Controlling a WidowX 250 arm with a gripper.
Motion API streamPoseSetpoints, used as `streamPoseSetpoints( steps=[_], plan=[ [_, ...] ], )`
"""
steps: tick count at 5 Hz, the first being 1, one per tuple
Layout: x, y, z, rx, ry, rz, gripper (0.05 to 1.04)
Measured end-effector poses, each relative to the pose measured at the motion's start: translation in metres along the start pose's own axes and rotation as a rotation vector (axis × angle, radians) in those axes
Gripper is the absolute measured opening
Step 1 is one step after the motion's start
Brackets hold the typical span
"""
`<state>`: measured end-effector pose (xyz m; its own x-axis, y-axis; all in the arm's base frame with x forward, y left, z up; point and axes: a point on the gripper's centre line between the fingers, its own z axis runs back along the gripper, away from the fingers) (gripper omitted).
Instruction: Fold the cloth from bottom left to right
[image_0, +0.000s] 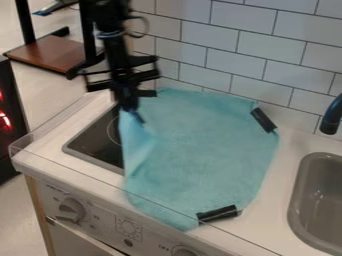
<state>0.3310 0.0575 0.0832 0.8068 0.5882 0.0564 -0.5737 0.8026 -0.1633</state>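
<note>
The cloth (207, 150), light blue-green, lies spread over the middle of the counter (264, 222), its left part covering much of the dark hob (97, 135). Upper edge: near the foot of the tiled wall (247, 55). Lower edge: at the front of the counter, above the control panel with its knob (70, 210). Along the left edge, a paler, narrow flap of the cloth slants down from beside the tip of the tool, creased where it meets the flatter part. The tool (135, 116) hangs from the upper left, pointing down, with its tip at this left edge, over the border between cloth and hob. The tool is nearly closed, and it has hold of the cloth. Two short black strips lie on the cloth: the upper strip (263, 120) slanting at the upper right corner, the lower strip (218, 214) at the lower right, near the front. To the right, apart from the cloth, a grey sink (320, 200) is set into the counter, with a dark faucet (332, 117) above it. Upper left, behind the arm: a reddish-brown board (53, 52) in a black frame.
</note>
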Motion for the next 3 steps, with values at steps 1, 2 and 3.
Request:
streamPoseSetpoints(
  steps=[1, 2, 3],
  plan=[
    [0.001, -0.026, 0.000, -0.029, -0.020, 0.013, 0.051],
    [0.001, -0.050, -0.019, -0.031, -0.025, -0.007, 0.051],
    [0.001, -0.070, -0.036, -0.024, -0.033, -0.048, 0.050]
  ],
)
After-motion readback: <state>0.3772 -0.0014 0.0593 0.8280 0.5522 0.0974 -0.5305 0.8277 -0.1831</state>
